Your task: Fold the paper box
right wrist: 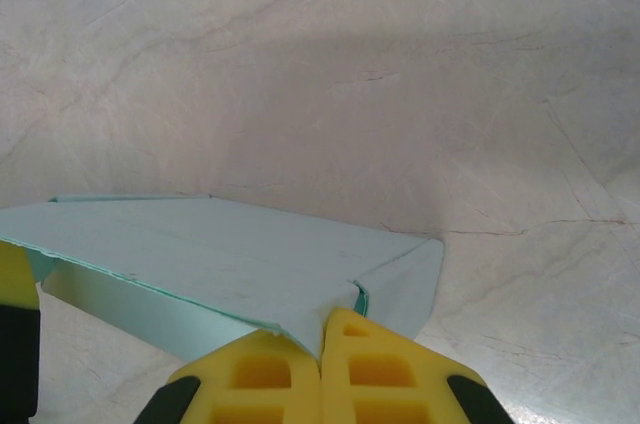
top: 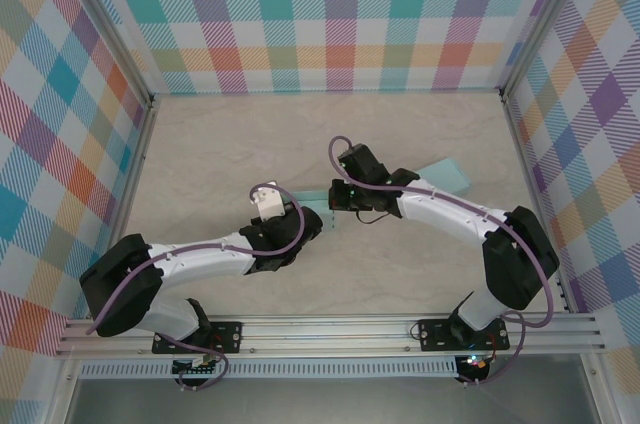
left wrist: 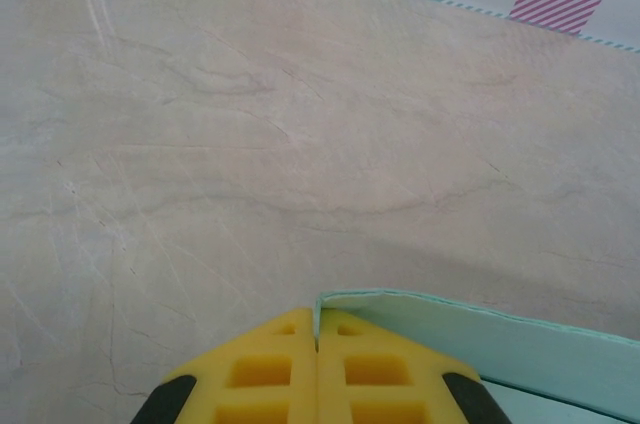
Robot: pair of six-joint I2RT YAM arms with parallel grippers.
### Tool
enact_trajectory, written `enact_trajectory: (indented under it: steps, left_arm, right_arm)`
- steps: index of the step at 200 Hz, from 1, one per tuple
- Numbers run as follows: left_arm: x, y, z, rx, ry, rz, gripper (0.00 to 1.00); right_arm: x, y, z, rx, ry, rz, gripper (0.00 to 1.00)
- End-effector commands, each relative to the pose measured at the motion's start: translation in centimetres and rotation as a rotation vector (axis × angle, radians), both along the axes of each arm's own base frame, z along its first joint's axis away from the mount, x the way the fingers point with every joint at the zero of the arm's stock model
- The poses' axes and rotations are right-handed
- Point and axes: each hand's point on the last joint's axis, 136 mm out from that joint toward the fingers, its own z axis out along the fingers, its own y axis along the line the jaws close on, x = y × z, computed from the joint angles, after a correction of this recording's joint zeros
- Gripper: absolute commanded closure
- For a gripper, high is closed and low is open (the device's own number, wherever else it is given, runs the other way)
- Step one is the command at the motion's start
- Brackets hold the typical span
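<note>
The paper box (top: 447, 175) is found near the middle of the desk (top: 220, 144), stretched between both arms. One edge is pinched by the fully closed left end effector (left wrist: 317, 332); a corner is clamped in the right end effector (right wrist: 322, 332), likewise closed.

2 grippers: left gripper (top: 318, 218), right gripper (top: 334, 200); 2 arms: left arm (top: 200, 259), right arm (top: 450, 209); 1 paper box (top: 450, 176) at both gripper tips; 1 table (top: 230, 144) beneath grippers
</note>
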Motion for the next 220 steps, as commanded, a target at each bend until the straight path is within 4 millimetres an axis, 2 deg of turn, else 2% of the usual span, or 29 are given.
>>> enact_trajectory:
  steps: [1,35,72,105,131,158,195,220]
  left_arm:
    - [-1.3,0.2,-1.8,0.039,0.093,-0.04,0.99]
    - [-1.6,0.6,-1.0,0.026,0.076,-0.036,0.99]
    - [-1.7,1.1,0.3,0.019,0.053,-0.043,0.98]
    - [-1.6,0.3,1.0,-0.018,0.064,-0.106,0.94]
    - [-1.7,-0.7,1.7,-0.084,0.072,-0.166,0.85]
    - [-2.0,-0.9,2.4,-0.146,0.069,-0.196,0.67]
    - [-2.2,-0.8,3.4,-0.216,0.054,-0.214,0.23]
    - [-2.3,-0.8,3.6,-0.246,0.058,-0.22,0.06]
  right_arm:
    - [-1.8,0.1,-3.3,-0.053,0.08,0.034,1.0]
    - [-2.4,-1.5,-4.7,-0.166,0.083,0.021,1.0]
    - [-2.1,-3.4,-4.0,-0.256,0.023,0.0,1.0]
    - [-1.7,-3.3,-3.5,-0.255,-0.016,0.013,1.0]
    - [-1.4,-2.7,-3.2,-0.24,-0.037,0.026,1.0]
    - [-1.3,-2.1,-2.5,-0.228,-0.064,0.04,1.0]
    - [-1.2,-1.6,-1.7,-0.253,-0.101,0.058,1.0]
    - [-1.0,-1.8,-1.5,-0.284,-0.117,0.053,1.0]
